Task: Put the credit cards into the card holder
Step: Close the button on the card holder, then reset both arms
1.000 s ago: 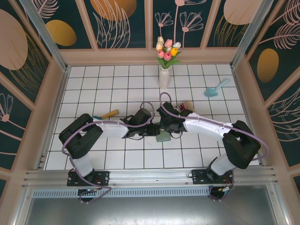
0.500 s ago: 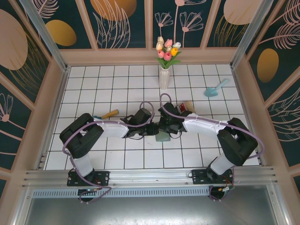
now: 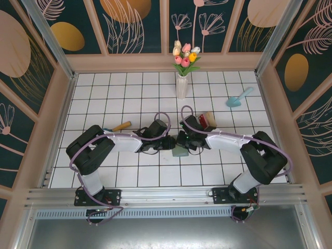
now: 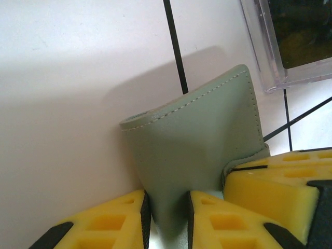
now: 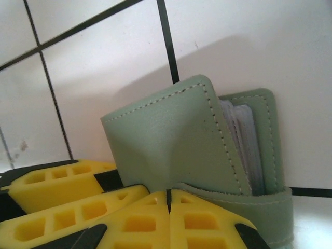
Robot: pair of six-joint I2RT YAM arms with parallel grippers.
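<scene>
My left claw (image 4: 167,203) is clenched on the card holder (image 4: 197,135). A fold of its grey-green leather runs down between my two yellow fingers, which press on it from both sides. A third yellow finger (image 4: 275,189) sits against the holder's lower right corner; it belongs to my other arm. My right claw (image 5: 168,199) is clenched too, its pads meeting in a thin seam at the lower edge of the card holder (image 5: 161,137), with a stitched strap lying across one pad. Whether any leather is nipped in that seam I cannot tell.

In the right wrist view the holder gapes a little. Between its two flaps thin pale sheets (image 5: 236,135) show edge-on — too tightly stacked to count, and I cannot say whether they are cards or sleeves. My fingers cut off its lower part in both wrist views.

Past it, in the left wrist view, one clear plastic box (image 4: 258,46) is clipped by the frame; something dark lies inside, unreadable.

From above, both claws meet at the one card holder (image 3: 180,151) near the middle of the white tiled table (image 3: 129,93), largely hidden beneath my wrists. Just beyond my right arm a red piece (image 3: 202,122) and a tan piece (image 3: 210,118) sit side by side, too small to name. One wooden-handled tool (image 3: 122,126) pokes out from behind my left arm, its head hidden. Farther back are one vase of flowers (image 3: 181,85) and one teal scoop (image 3: 237,98).
</scene>
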